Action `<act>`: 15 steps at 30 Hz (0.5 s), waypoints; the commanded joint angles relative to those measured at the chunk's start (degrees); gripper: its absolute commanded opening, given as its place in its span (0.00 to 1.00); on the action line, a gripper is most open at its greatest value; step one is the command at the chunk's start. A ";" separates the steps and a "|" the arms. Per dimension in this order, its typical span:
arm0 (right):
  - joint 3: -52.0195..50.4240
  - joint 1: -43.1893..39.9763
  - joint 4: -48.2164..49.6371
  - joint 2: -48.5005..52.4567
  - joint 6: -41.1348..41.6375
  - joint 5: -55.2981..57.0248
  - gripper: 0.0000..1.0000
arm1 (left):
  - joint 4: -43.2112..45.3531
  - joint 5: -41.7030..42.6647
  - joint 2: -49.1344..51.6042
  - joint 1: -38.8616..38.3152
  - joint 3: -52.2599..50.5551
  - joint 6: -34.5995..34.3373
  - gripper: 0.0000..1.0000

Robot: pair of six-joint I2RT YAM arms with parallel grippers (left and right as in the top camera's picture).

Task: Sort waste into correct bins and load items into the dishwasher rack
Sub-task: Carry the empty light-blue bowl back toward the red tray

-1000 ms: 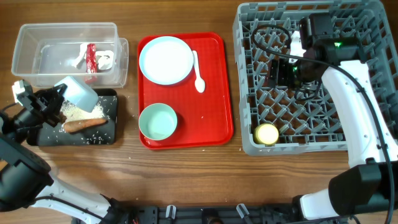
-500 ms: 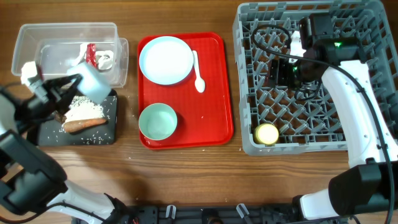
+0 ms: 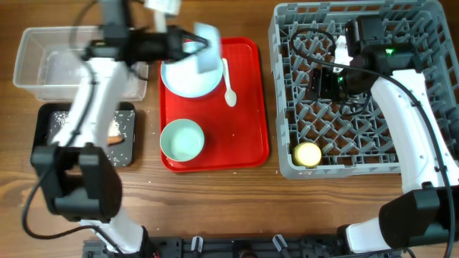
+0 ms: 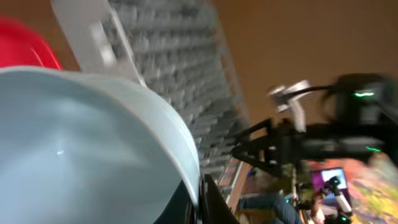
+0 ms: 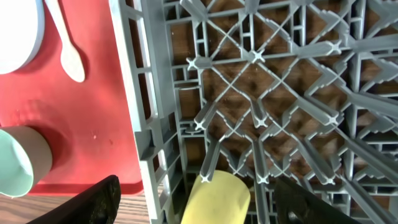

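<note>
Below the blurred cup [image 3: 207, 49]: plate [image 3: 183, 79], spoon [image 3: 229, 84], bowl [image 3: 181, 140].

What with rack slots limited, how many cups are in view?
3: a pale cup in the left hand over the plate, a mint cup on the red tray, a yellow cup in the rack.

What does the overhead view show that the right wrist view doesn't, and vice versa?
Only overhead: the clear bin, the black tray, and the left gripper holding a pale cup over the red tray. Only right wrist: the right gripper plainly open. Both: the tray, spoon, green cup, grey rack and the yellow item in it.
</note>
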 commanded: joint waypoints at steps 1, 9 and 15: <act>0.85 0.13 -0.09 -0.85 -0.74 -0.28 0.80 | -6.95 -32.35 -1.11 -11.45 0.44 -1.60 0.04; 0.85 0.13 0.31 -0.85 -0.70 -0.31 0.81 | -19.06 -68.72 1.75 -32.92 0.22 8.41 0.04; 0.85 0.13 0.31 -0.83 -0.72 -0.31 0.81 | -24.24 -68.41 5.35 -35.54 -0.85 3.69 0.04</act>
